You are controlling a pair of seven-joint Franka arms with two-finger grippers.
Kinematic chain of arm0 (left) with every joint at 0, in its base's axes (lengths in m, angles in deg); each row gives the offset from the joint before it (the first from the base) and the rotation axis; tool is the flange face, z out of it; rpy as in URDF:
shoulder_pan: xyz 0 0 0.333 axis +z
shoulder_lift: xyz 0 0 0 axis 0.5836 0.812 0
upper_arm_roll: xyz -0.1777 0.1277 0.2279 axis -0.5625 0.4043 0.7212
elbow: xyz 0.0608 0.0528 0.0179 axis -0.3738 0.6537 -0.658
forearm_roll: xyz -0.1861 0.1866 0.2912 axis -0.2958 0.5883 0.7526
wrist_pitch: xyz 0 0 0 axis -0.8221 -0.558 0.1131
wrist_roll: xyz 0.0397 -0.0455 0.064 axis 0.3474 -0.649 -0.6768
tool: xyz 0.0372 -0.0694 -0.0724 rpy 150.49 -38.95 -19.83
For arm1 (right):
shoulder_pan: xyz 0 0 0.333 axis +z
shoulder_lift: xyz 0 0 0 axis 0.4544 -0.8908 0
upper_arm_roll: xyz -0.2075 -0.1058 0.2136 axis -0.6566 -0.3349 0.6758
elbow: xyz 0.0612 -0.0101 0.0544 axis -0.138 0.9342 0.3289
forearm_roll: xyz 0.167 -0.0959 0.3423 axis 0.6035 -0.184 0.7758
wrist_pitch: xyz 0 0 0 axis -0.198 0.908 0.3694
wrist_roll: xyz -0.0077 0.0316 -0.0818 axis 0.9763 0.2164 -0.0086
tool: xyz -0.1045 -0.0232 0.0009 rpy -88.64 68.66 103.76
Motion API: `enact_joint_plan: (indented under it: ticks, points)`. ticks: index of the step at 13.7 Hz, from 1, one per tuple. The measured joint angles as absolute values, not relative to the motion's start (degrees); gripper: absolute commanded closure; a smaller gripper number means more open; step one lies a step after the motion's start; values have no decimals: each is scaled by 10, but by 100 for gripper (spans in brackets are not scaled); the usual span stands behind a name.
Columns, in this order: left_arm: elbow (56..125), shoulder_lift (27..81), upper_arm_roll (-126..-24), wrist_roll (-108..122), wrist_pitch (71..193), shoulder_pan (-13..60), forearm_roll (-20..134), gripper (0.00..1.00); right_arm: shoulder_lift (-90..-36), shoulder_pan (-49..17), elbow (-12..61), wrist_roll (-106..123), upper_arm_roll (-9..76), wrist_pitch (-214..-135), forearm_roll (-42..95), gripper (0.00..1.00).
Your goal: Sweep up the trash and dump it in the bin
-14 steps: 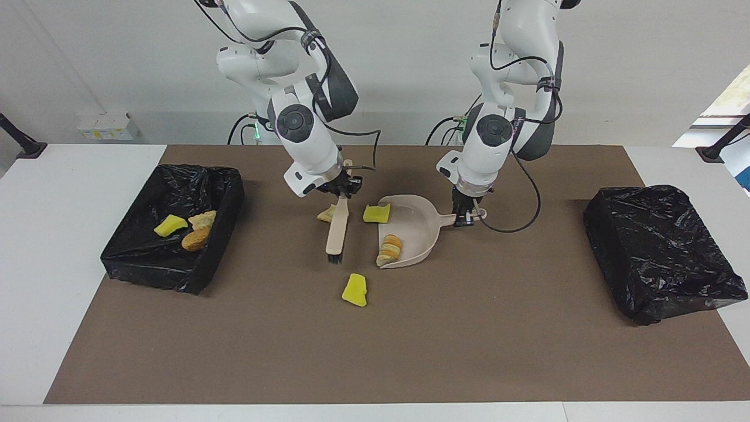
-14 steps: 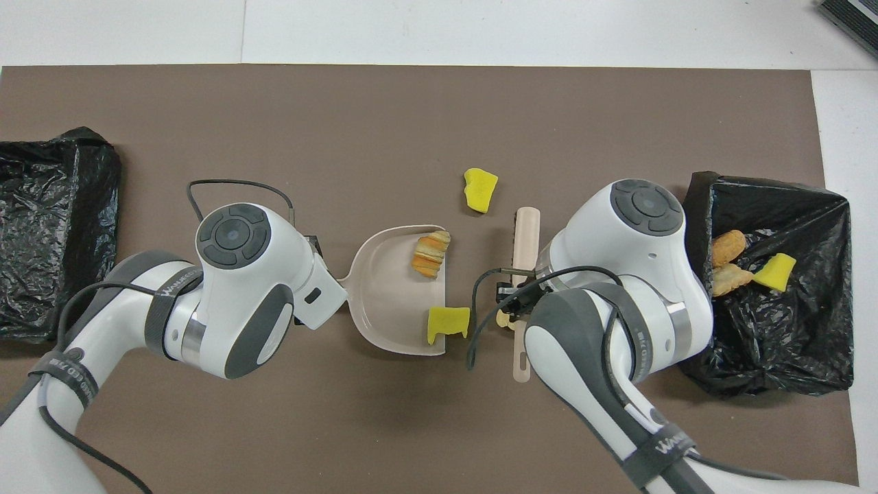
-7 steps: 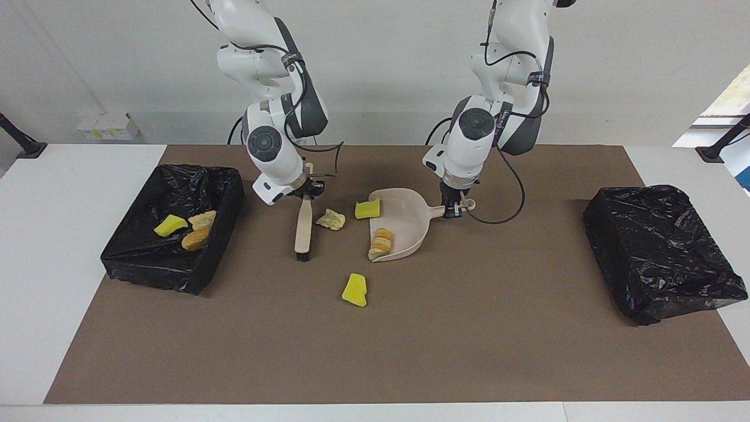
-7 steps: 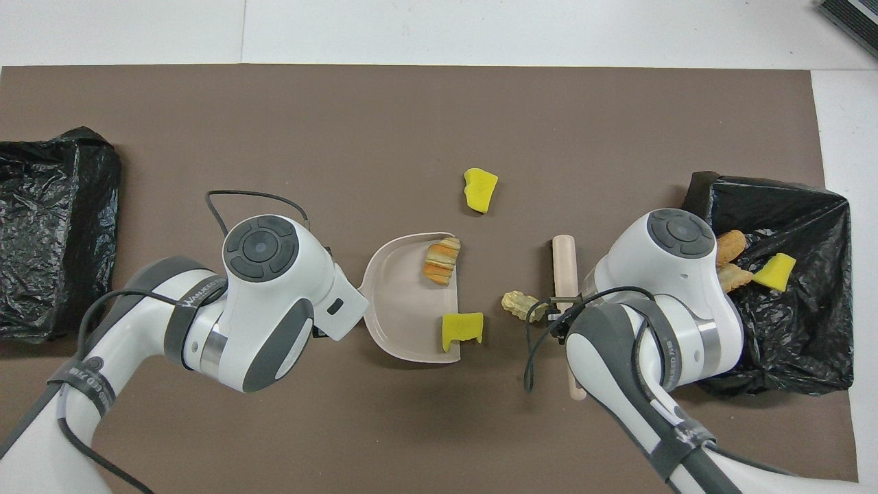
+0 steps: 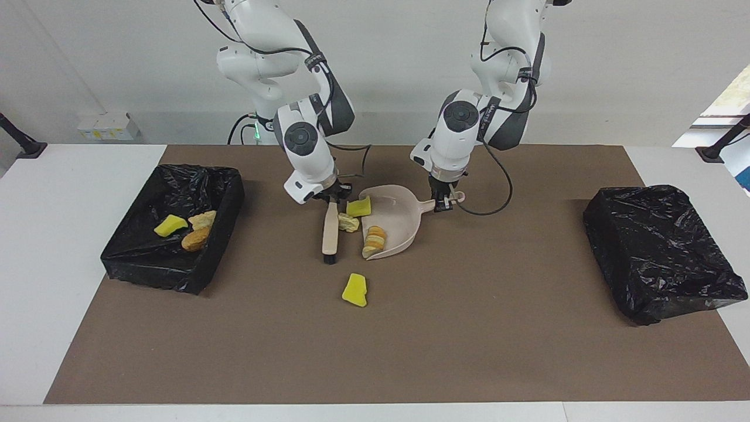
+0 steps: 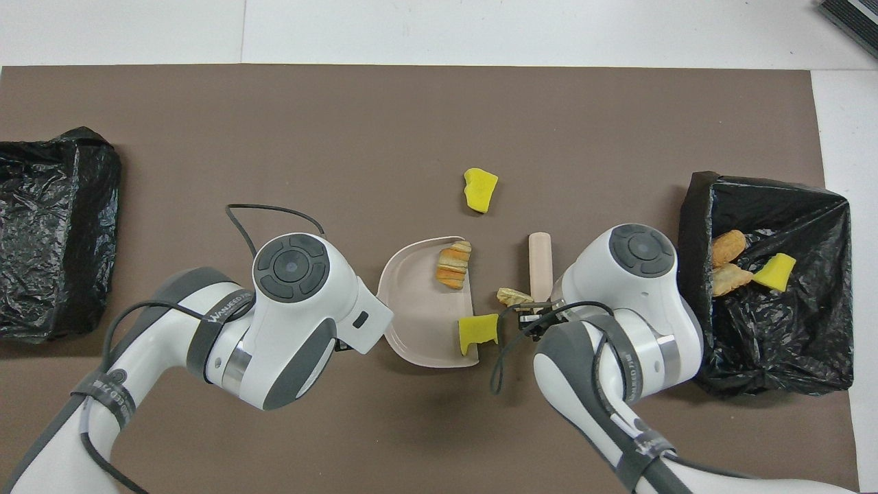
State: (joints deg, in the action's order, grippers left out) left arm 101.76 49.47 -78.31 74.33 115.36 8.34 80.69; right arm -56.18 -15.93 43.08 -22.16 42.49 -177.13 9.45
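Right end effector (image 5: pixel 331 198) clamped on brush (image 5: pixel 330 232) handle, bristles on table; pale lump (image 5: pixel 348 223) touches the brush beside dustpan (image 5: pixel 394 225) mouth. Left end effector (image 5: pixel 440 204) clamped on dustpan handle. Trash: two pieces in dustpan, yellow chunk (image 5: pixel 355 290) loose on mat, three in bin (image 5: pixel 176 225).

The right end effector (image 5: pixel 329 199) is clamped on the handle of a beige brush (image 5: pixel 330 231), whose dark bristles rest on the brown mat (image 5: pixel 469 328). The left end effector (image 5: pixel 440 204) grips the handle of a beige dustpan (image 5: pixel 394 225) lying flat. A pale beige lump (image 5: pixel 349 223) sits between brush and pan mouth. One yellow foam chunk (image 5: pixel 358 207) lies at the pan's lip and an orange-brown bread-like lump (image 5: pixel 374 240) inside it. Another yellow chunk (image 5: pixel 355 290) lies on the mat, farther from the robots. The open black-lined bin (image 5: pixel 176 258) at the right arm's end of the worktop holds three pieces (image 5: pixel 186 227). A closed black-wrapped box (image 5: pixel 659 252) sits at the left arm's end.
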Motion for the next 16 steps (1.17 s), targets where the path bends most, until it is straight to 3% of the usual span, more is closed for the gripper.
enact_joint_plan:
  ticks: [8,16]
  points:
    - [1046,490,-778,759,1220,94,807,100,-607,-120,319,-267,423,-1764,129,100]
    - [1042,492,-775,761,1231,132,805,100,-570,-213,317,-166,417,-1666,120,100]
